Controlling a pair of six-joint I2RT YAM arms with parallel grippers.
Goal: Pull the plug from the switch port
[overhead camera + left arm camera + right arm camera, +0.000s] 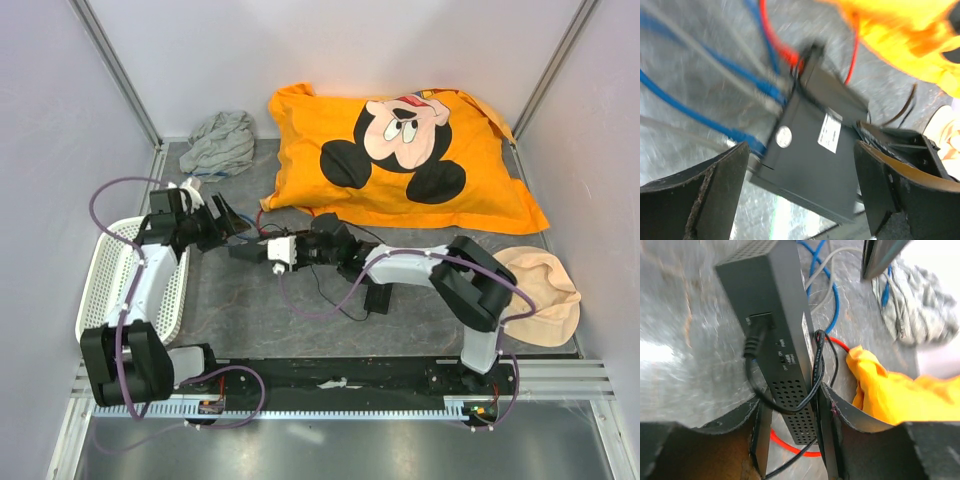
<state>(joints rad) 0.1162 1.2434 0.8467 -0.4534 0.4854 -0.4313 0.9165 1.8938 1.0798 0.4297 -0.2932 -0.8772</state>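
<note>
The pulling has not yet begun, as far as one can see. The switch (772, 295) is left of the middle of the table (300, 330), just in front of the orange Mickey Mouse pillow (410, 150) and between the two arms. The right gripper (792, 400) pinches it at one end, one finger on each wide face. I cannot tell if the box rests on the table or is lifted a little. The left gripper (801, 149) is spread wide and holds nothing. Its fingers stand to one side of the switch, apart from it. A blue and a grey cable end lie loose by the grey cloth. The blue network cables (690, 107) run into the sockets along one long edge, and a black power plug (756, 335) sits in the narrow side face. Its black cord (775, 407) loops down over the box, close to the right gripper's fingers. In my judgement the holding is done. What is left is to close the free gripper on one plug (which one the task means, I cannot say from here) and to draw it straight out. The switch is a thin, flat black box with fine vent holes. It has a white label (830, 132) and a round sticker (783, 136) on one wide face.
</note>
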